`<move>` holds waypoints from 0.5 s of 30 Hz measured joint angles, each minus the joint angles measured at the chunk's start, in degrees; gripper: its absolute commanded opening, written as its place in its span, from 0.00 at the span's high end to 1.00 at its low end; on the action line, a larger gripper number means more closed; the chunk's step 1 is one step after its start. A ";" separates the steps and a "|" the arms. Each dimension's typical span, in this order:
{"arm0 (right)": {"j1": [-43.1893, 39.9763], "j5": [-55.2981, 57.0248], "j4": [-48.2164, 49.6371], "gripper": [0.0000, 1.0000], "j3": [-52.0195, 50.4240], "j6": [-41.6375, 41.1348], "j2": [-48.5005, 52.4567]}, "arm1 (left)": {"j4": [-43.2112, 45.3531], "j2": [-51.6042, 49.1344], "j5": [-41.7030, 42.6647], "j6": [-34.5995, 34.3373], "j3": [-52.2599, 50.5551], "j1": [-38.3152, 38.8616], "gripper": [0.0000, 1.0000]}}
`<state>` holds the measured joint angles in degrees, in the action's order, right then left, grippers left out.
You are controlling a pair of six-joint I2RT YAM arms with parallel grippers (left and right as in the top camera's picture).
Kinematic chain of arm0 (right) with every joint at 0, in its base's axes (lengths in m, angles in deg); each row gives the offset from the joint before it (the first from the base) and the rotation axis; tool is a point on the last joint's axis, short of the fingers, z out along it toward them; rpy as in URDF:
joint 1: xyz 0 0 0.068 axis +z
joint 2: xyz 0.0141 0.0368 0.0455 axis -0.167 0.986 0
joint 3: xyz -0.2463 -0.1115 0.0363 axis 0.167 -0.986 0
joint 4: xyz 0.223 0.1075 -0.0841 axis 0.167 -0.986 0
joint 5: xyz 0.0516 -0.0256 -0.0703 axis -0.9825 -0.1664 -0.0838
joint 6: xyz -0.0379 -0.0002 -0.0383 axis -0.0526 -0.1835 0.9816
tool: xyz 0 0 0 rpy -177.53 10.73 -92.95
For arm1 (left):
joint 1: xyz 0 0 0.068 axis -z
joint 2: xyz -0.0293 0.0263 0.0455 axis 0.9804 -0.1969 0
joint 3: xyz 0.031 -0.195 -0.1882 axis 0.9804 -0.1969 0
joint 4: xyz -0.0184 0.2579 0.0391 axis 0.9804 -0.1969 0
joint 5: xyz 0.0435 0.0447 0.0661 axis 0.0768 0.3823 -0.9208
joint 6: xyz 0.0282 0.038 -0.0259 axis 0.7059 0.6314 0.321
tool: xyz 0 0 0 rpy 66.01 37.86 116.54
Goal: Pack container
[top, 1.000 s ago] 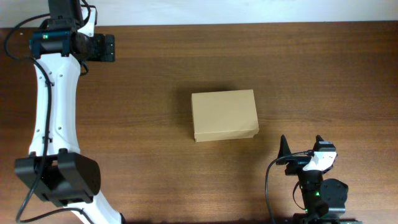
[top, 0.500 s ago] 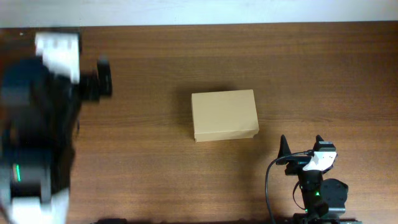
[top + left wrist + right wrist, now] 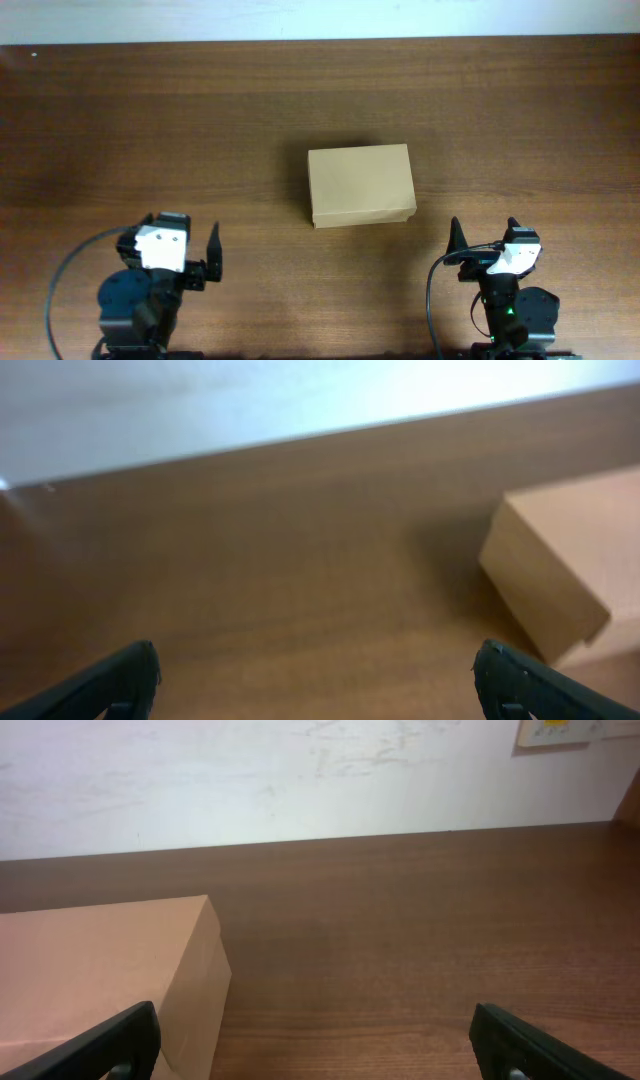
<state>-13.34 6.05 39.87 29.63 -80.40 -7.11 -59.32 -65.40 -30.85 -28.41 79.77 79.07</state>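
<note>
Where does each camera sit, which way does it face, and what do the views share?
Overhead: above the table, looking straight down on the closed cardboard box; both arms' bases, with left claw and right claw open, at the bottom edge.
Left wrist: on the left arm, facing the far wall; box at right, own fingertips in the bottom corners.
Right wrist: on the right arm, facing the wall; box at left, own fingertips likewise.
Shared: all three show the box.
</note>
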 measured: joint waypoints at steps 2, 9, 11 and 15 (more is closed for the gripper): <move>0.00 0.00 -0.02 0.01 0.00 -0.02 0.00 | 0.07 1.42 0.83 -0.02 -2.82 0.00 0.00; 0.00 0.00 0.00 0.01 0.00 0.02 0.00 | 2.80 5.55 1.51 -0.02 -7.65 0.00 0.00; 0.00 0.00 0.00 0.01 0.00 0.00 0.00 | 4.37 6.51 1.81 0.00 -8.90 0.00 0.00; 0.00 0.00 0.00 0.01 0.00 0.02 0.00 | 4.81 7.80 1.90 -0.02 -10.84 0.00 0.00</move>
<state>-13.34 6.05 39.87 29.63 -80.38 -7.11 -54.52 -57.59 -28.95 -28.43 68.93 79.07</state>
